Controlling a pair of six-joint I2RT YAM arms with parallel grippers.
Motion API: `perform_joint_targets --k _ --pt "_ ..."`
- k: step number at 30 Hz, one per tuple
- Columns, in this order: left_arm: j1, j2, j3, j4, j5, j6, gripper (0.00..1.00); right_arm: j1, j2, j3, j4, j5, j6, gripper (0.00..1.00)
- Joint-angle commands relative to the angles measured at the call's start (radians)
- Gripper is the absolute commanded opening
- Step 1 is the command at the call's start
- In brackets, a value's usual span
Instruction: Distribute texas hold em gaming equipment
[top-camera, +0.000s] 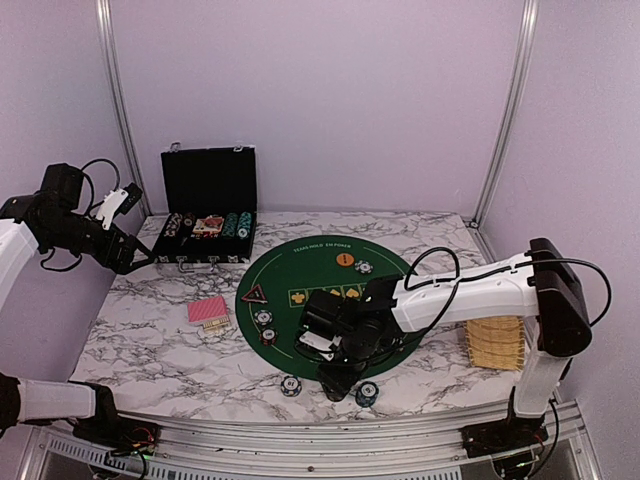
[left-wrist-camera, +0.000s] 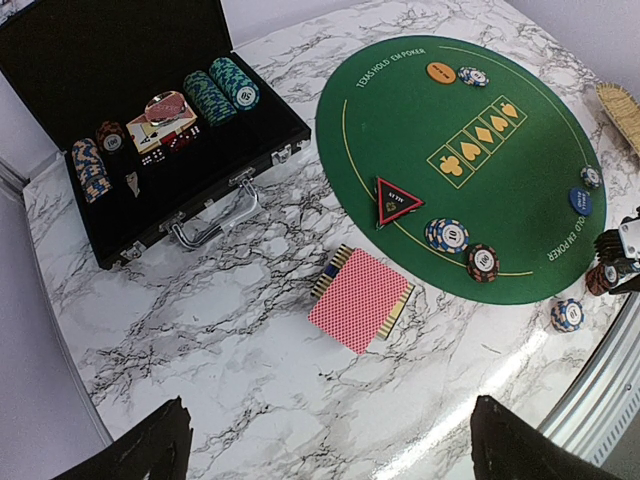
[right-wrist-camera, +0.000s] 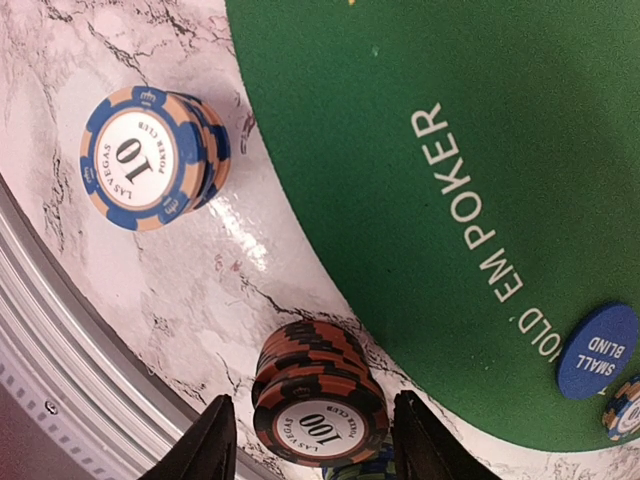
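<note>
chips (left-wrist-camera: 222, 88) in black case (left-wrist-camera: 110, 50)

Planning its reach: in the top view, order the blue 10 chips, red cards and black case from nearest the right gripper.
From the right gripper:
1. blue 10 chips, near edge, beside it
2. red cards, left of mat
3. black case, back left

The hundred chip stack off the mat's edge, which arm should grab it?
Right. The right gripper straddles the chip stack, open; the left gripper hangs far off, near the case.
</note>
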Motion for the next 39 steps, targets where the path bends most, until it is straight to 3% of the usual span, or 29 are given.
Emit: perform_joint_targets --k 1,9,12,15,21,39 --pt "-0.003 -0.008 0.021 -0.030 0.009 0.009 0.99 0.005 0.006 0.004 0.014 0.004 -0.007 0.51" --pt "-0.003 -0.007 0.019 -0.030 0.006 0.010 0.99 0.005 0.005 0.003 0.008 0.002 -0.010 0.39" --pt "-0.003 -0.010 0.021 -0.030 0.002 0.012 0.99 0.005 0.005 -0.002 0.007 0.000 -0.012 0.40" --pt "-0.003 -0.010 0.021 -0.030 0.002 0.012 0.99 0.005 0.004 -0.002 0.005 -0.001 -0.012 0.47" --pt "-0.003 -0.011 0.021 -0.030 0.002 0.012 0.99 0.005 0.005 -0.002 0.004 -0.001 -0.016 0.48" --pt "-0.003 -0.012 0.024 -0.030 0.000 0.013 0.99 0.005 0.013 -0.014 -0.004 -0.003 -0.029 0.35"
